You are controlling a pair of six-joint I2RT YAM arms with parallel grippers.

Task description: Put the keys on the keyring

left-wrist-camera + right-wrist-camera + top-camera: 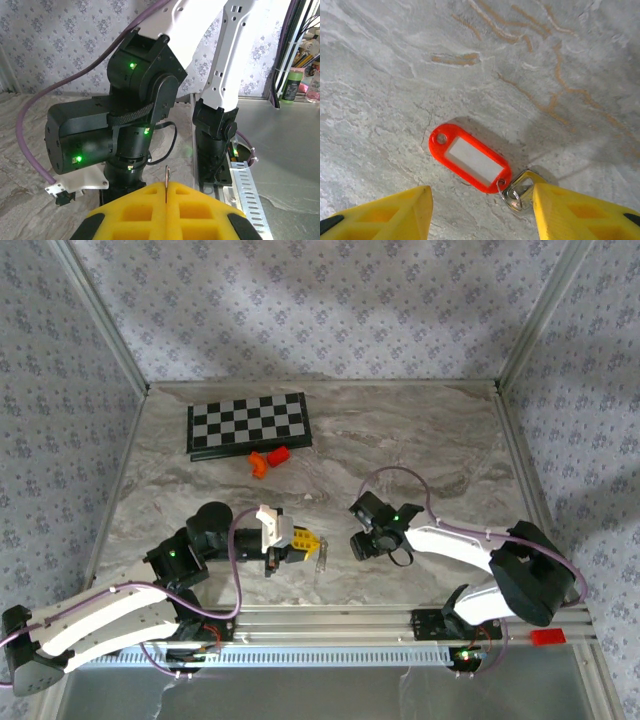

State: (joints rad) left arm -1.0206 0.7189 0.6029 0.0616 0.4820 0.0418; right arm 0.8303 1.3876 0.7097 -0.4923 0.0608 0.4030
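item: keyring [470, 159]. red plastic tag lying flat on the counter [395, 75], with a thin wire ring [512, 195] at its lower-right end. light and rigid, likely to skid on the smooth stone. the ring looks springy and fiddly. best hold: the tag's long edges, leaving the ring free. right claw [481, 196] is wide, one finger on each side of the tag's ring end, the right one up against the silver piece there.

item: key [167, 176]. long silvery thing, hanging from a metal ring pinched in the closed left claw [166, 192]. stiff, slippery, apt to twist in the grip.

unclear: the key's shape and teeth are hard to make out. whether the silver piece [522, 184] at the tag's ring is another key, cannot tell.
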